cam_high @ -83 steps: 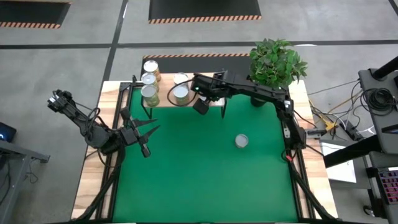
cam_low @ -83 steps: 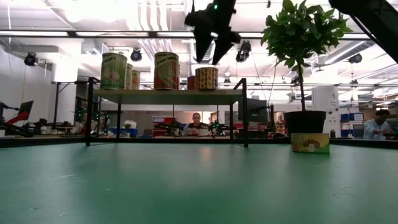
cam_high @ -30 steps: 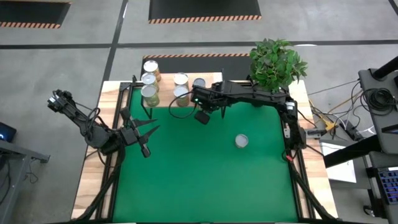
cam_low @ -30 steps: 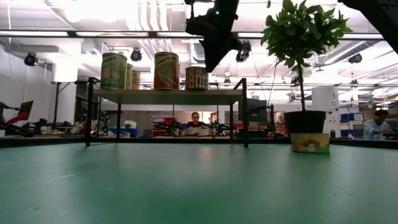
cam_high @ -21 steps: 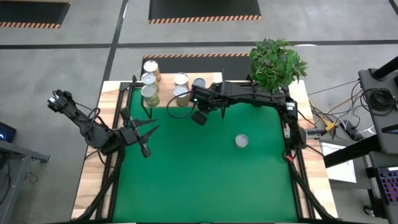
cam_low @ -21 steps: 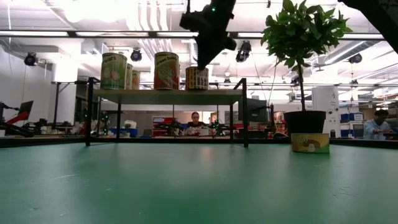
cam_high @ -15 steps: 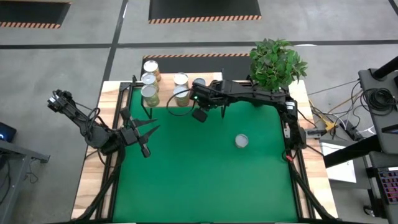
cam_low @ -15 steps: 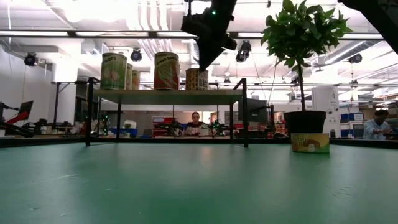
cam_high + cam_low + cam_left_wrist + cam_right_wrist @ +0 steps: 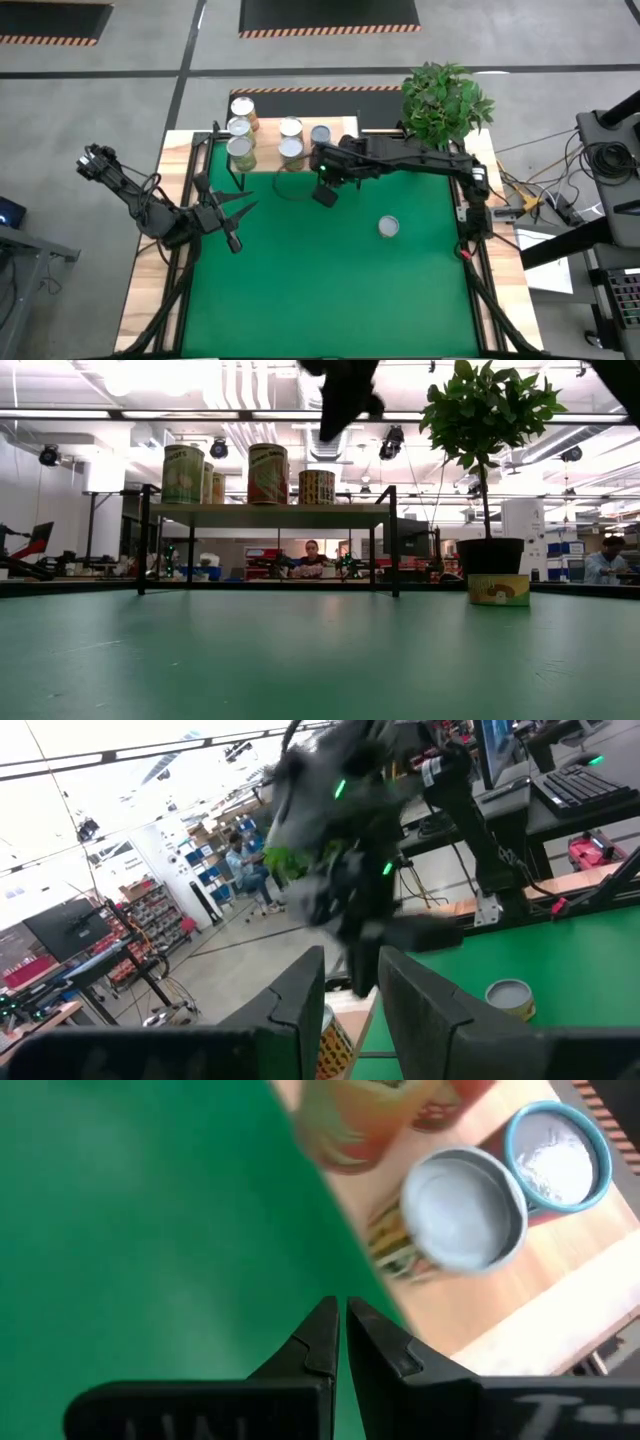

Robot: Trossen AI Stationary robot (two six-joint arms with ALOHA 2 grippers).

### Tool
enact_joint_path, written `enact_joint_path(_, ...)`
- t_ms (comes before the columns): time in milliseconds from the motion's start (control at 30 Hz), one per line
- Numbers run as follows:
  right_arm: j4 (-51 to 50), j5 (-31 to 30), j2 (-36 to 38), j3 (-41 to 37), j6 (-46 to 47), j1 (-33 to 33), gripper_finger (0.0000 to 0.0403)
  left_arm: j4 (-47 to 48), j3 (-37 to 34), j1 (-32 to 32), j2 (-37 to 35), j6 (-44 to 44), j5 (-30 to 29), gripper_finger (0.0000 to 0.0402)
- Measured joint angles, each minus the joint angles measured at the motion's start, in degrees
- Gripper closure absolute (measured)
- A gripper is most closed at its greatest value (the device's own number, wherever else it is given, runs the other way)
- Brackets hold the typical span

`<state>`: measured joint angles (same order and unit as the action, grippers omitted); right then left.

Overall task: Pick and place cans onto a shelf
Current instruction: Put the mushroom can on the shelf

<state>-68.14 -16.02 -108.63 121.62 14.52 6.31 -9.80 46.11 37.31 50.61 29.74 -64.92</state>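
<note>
Several cans stand upright on the pale-wood shelf (image 9: 262, 165) at the far edge, among them a can (image 9: 290, 148) and a blue-rimmed can (image 9: 557, 1155). One more can (image 9: 389, 228) stands on the green mat, right of centre. My right gripper (image 9: 325, 193) hangs shut above the mat just in front of the shelf, high over it in the low view (image 9: 345, 400), with nothing in it. My left gripper (image 9: 238, 222) waits open at the table's left side.
A potted plant (image 9: 445, 100) stands at the far right corner, close to my right arm. The shelf's thin black legs (image 9: 393, 540) reach down to the mat. Open green mat (image 9: 320, 290) lies toward the near edge.
My right gripper has closed and drawn back a little from the shelf toward the table's near edge. The patterned can on the shelf has shifted a little to the left; the other cans stay where they were.
</note>
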Motion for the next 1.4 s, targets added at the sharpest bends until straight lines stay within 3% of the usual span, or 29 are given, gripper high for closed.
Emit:
enact_joint_path(267, -6.1, 0.3, 3.2, -1.1, 7.2, -9.7, 0.0390, 0.0, 0.0, 0.0, 0.0, -0.3, 0.0, 0.0320)
enact_joint_path(367, -8.0, 3.5, 3.9, -3.9, 10.7, -13.6, 0.0390, 0.0, 0.0, 0.0, 0.0, -0.3, 0.0, 0.0320)
enact_joint_path(633, -8.1, 11.8, 6.3, -19.9, 24.9, -20.4, 0.0390, -0.1, 0.0, 0.0, 0.0, -0.5, 0.0, 0.0320)
enact_joint_path(800, -7.5, 14.7, 9.3, -32.5, 31.5, -21.5, 0.0390, -0.1, 0.0, 0.0, 0.0, -0.5, 0.0, 0.0320)
enact_joint_path(1000, 0.3, 13.9, 17.1, -46.5, 34.5, -20.1, 0.0390, -0.1, 0.0, 0.0, 0.0, -0.5, 0.0, 0.0320)
enact_joint_path(1233, 11.4, 1.0, 27.5, -60.5, 34.5, -19.6, 0.0390, 0.0, 0.0, 0.0, 0.0, -0.5, 0.0, 0.0320)
enact_joint_path(1400, 19.3, -0.5, 34.8, -68.9, 34.6, -19.8, 0.0388, -0.1, 0.0, 0.0, 0.0, -0.4, 0.0, 0.0320)
